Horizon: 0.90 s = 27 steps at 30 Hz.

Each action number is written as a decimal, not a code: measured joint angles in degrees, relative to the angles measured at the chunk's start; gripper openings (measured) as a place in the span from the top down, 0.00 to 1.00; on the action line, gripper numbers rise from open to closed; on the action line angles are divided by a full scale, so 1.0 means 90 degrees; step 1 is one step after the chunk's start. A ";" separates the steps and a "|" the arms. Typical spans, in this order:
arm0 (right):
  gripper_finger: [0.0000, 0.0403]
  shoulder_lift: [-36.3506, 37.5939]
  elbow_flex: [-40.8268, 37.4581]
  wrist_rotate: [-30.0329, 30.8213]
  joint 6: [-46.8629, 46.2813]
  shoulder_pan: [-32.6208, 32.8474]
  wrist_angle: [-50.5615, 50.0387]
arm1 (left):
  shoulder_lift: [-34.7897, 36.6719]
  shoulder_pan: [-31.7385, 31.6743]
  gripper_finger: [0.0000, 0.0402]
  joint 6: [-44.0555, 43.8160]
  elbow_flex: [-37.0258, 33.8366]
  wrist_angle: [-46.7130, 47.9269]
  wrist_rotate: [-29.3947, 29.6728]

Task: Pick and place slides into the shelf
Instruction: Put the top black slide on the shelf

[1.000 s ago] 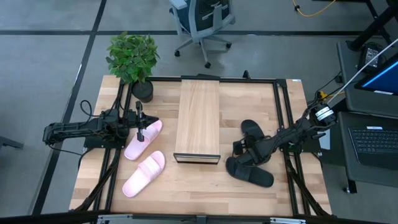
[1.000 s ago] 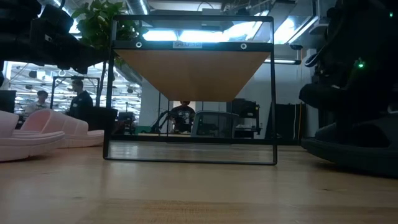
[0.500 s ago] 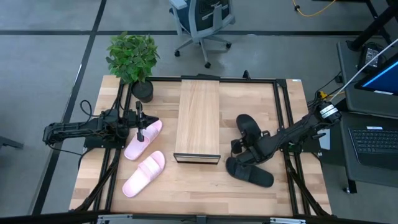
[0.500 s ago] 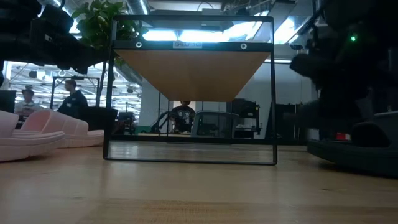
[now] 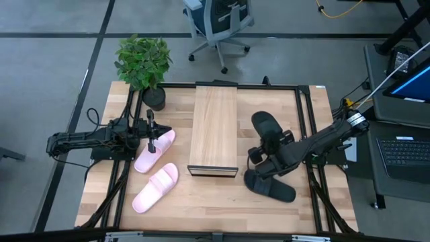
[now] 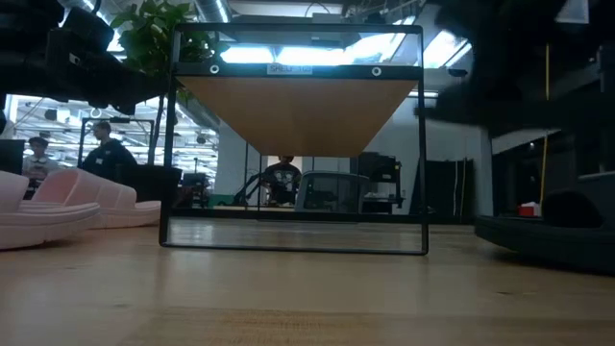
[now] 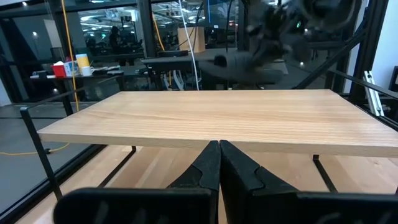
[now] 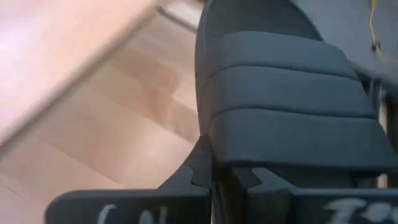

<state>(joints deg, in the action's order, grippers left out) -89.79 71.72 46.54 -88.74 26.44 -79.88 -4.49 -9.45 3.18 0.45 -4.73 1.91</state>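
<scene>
My right gripper (image 5: pixel 269 158) is shut on a black slide (image 5: pixel 266 129), held in the air right of the shelf (image 5: pixel 213 131); the slide shows blurred in the low view (image 6: pixel 500 86). The second black slide (image 5: pixel 269 187) lies flat on the table in front of it. Two pale pink slides (image 5: pixel 156 150) (image 5: pixel 154 187) lie on their soles left of the shelf. My left gripper (image 5: pixel 152 142) is shut and empty, hovering over the farther pink slide and facing the shelf's plank top (image 7: pixel 217 118). My right gripper holds the black slide at its near end, by the edge of the wide strap (image 8: pixel 211 146). The slide itself hides just where the fingers (image 8: pixel 200 171) close. The slide sticks out ahead of the fingers toward the table's far edge, lifted clear of the table.
A potted plant (image 5: pixel 144 64) stands at the table's far left corner. A dark frame runs around the table top (image 5: pixel 306 121). An office chair (image 5: pixel 218 23) stands beyond the far edge. People move in the room behind (image 6: pixel 106 154).
My right gripper has risen and moved toward the far edge with the black slide. The slide has gone from low beside the other black slide to well clear of the table. My left arm has kept still.
</scene>
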 joint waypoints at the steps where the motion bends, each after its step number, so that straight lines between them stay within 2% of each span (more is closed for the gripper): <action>1: 0.97 -0.0001 0.0157 0.0124 0.0192 0.0000 -0.0108 | 0.0001 -0.0002 1.00 0.0002 -0.0002 -0.0001 -0.0001; 5: 0.97 -0.0001 0.0742 0.0487 0.1065 -0.0032 -0.0228 | 0.0002 -0.0001 1.00 0.0000 -0.0002 -0.0002 -0.0002; 14: 0.97 -0.0001 0.1498 0.0422 0.3753 -0.0473 0.0192 | 0.0001 -0.0001 1.00 -0.0005 -0.0002 -0.0001 -0.0002; 19: 0.97 -0.0001 0.1775 -0.0109 0.5756 -0.0891 0.1207 | 0.0000 -0.0002 1.00 -0.0005 0.0000 0.0000 -0.0002; 23: 0.97 -0.0001 0.1884 -0.0911 0.7295 -0.1338 0.2111 | 0.0000 -0.0002 1.00 -0.0005 -0.0001 0.0000 -0.0002; 27: 0.97 -0.0004 0.2001 -0.1666 0.8337 -0.1862 0.2425 | 0.0001 -0.0001 1.00 -0.0006 -0.0002 0.0000 -0.0002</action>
<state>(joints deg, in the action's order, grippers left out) -89.82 89.73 31.54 -13.71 9.67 -58.05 -4.49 -9.46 3.13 0.43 -4.73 1.89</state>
